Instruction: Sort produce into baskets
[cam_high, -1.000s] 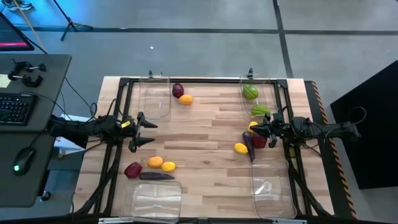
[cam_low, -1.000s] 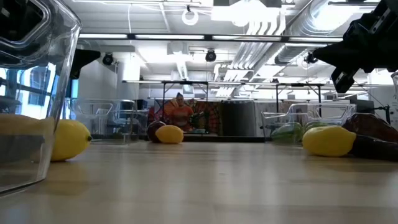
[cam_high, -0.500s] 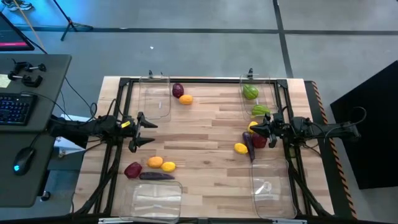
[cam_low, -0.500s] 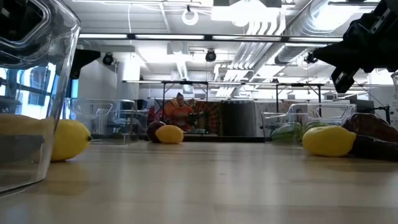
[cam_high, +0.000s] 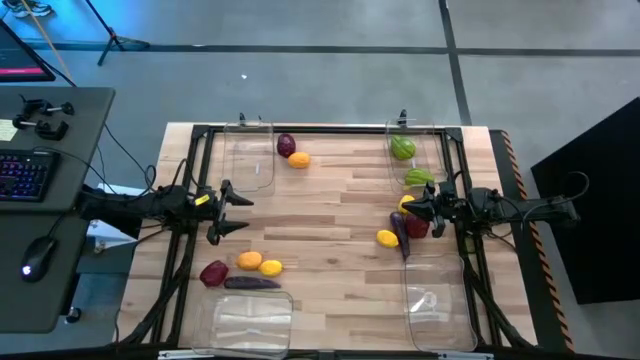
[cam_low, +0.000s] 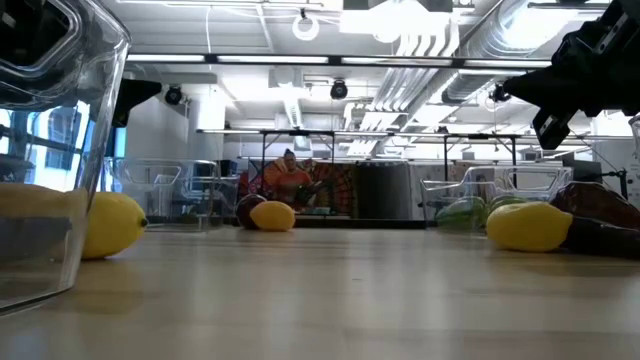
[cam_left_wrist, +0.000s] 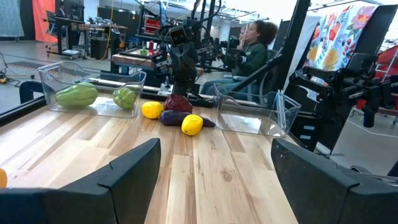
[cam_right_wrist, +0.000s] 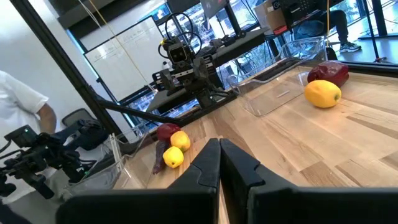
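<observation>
Wooden bench (cam_high: 330, 200) shows me no readable writing; my left gripper (cam_high: 238, 209) sits released at center-left, my right gripper (cam_high: 410, 208) clenched empty above the dark red lump (cam_high: 417, 227).

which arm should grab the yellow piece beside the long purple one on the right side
The right one. The right gripper hovers right by that yellow piece, fingers shut; the left gripper waits open across the table.

overhead, table-level, 2 wrist views facing inward
</observation>
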